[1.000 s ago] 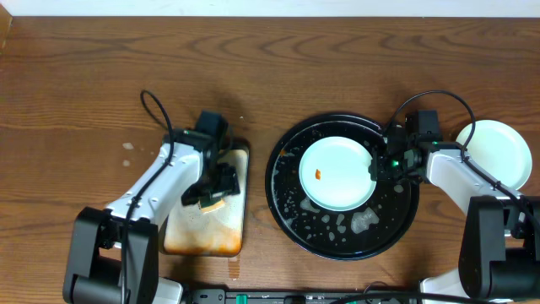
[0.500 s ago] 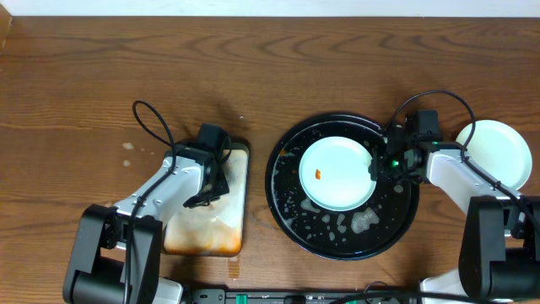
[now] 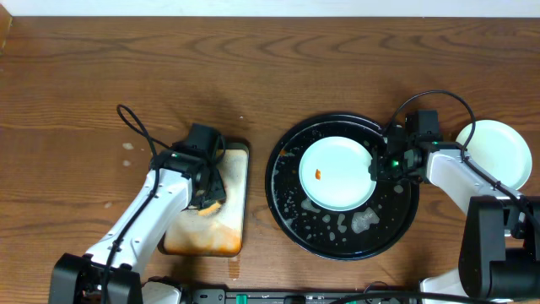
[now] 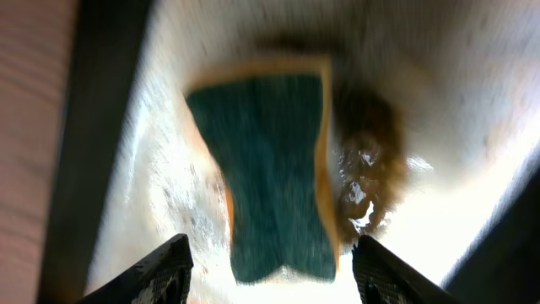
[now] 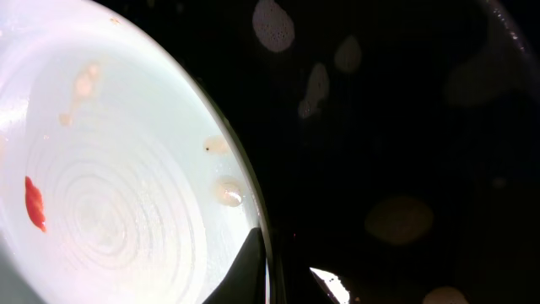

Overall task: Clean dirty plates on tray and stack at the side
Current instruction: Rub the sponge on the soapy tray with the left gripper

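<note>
Two plates (image 3: 337,173) (image 3: 498,152) — one black tray (image 3: 295,218), one metal tray (image 3: 229,230), one sponge (image 4: 274,169)

Round mint-blue plate (image 3: 337,173) lying flat inside black tray (image 3: 287,198), sitting slightly above tray centre; small orange smear showing left of plate centre. Tray glossy, raised rim, carrying droplets and suds. Second pale plate (image 3: 494,154) resting outside tray, just right of it.
</note>
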